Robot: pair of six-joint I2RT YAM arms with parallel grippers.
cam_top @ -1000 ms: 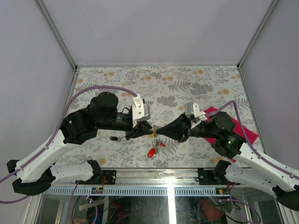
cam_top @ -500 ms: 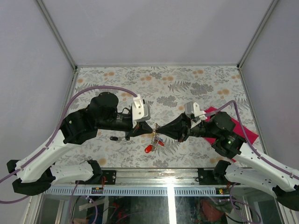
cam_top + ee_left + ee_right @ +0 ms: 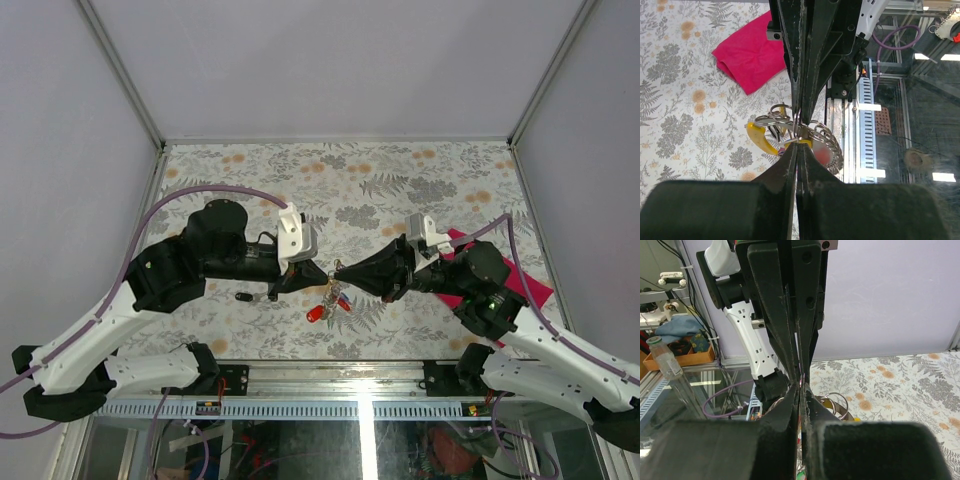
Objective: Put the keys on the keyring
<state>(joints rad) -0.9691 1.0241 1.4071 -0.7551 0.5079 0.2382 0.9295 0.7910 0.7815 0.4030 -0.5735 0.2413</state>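
Table [image 3: 400,180]: floral top. Nothing on it has shifted in the last second.
Arms: both reach inward and meet tip to tip above the near middle of the table. They have barely moved since a second ago. The tips are now touching or nearly so.
Cloth [image 3: 528,288]: magenta, flat at the right. The right arm covers part of it.
Left gripper [image 3: 799,145]: this is the main change. A second ago its jaws stood a little apart; now they are fully shut, pinching what looks like the ring's wire.
Right gripper [image 3: 801,387]: jaws fully shut as before, nipping the ring from the opposite side.
Keyring [image 3: 781,113]: held in the air between the 2 tips, well above the table. Its silvery coils splay below the pinch.
Keys: a yellow one [image 3: 759,140] and a red one [image 3: 317,314] dangle from the ring. The bunch hangs a little higher and further left than a second ago.
Black key [image 3: 243,296]: lies on the table under the left arm, apart from the ring.
Meaning: with both sides now gripped, I judge the ring is ready to be spread. The black key is not yet threaded.
Hidden: the fingers block the exact pinch points. I cannot tell which coil each tip holds, or count the keys. From above, the ring is too small to resolve.
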